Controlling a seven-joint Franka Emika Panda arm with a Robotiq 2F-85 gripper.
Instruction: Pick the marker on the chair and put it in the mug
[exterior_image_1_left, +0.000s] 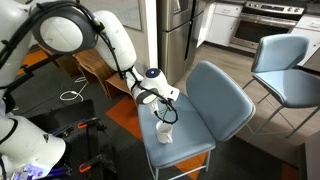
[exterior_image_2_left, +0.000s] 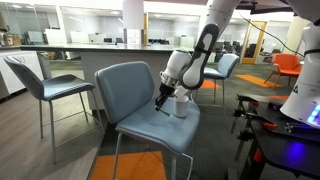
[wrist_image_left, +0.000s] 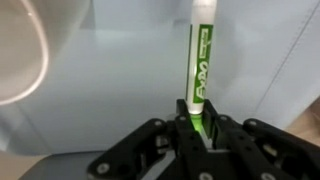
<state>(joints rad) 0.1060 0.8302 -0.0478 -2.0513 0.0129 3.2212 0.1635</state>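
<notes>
The mug (exterior_image_1_left: 163, 131) stands on the seat of the chair (exterior_image_1_left: 225, 100), approx. mid-seat, w/ the backrest to its right in an exterior view. The gripper (exterior_image_2_left: 163, 102) hangs just above the seat, directly beside the mug. The marker (wrist_image_left: 200, 55) sits btw. the jaws and sticks out past them, over the seat. In wrist view the mug rim is at far left, apart from the marker. A second chair (exterior_image_1_left: 285, 65) stands behind & right of the first.

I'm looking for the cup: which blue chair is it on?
The big padded chair: the white mug stands on its seat. The thin-legged chair has none.
</notes>
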